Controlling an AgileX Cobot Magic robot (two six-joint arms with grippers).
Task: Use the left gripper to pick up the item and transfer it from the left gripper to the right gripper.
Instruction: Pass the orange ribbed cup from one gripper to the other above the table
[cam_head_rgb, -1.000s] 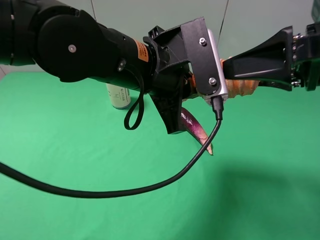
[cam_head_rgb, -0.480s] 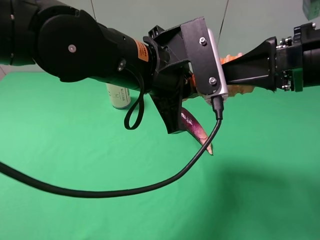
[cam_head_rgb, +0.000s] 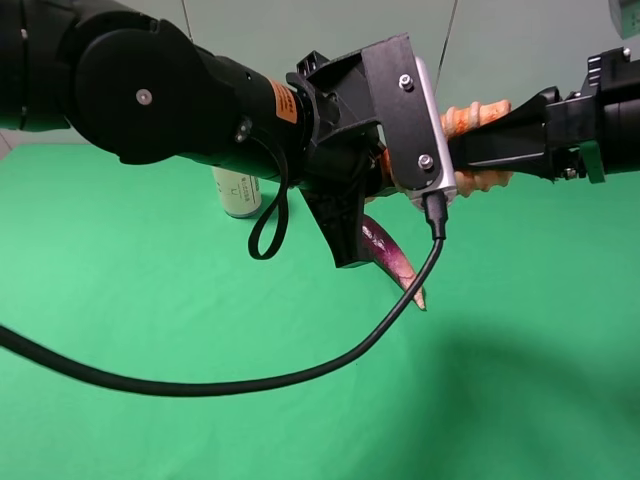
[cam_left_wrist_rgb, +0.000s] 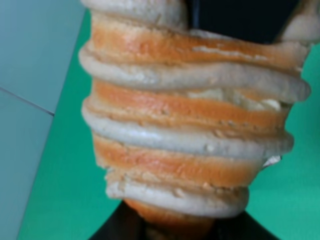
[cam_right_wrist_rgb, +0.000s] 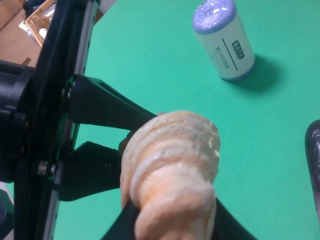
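both left gripper (cam_head_rgb: 372, 165), right gripper (cam_head_rgb: 458, 150) hold item (cam_head_rgb: 478, 113) midair

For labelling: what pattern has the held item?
Orange and pale spiral bands on the item; left wrist view shows best.

Orange spiral-ribbed item (cam_head_rgb: 476, 115), aloft, roughly horizontal

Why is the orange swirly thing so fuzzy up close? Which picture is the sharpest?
Left wrist: the item fills the frame, too near the lens, so it looks soft and blurry. Right wrist: its near end is blurred too, while the can behind looks sharper. Exterior high: sharpest overall, evenly lit, with a faint dark shadow on the green cloth.
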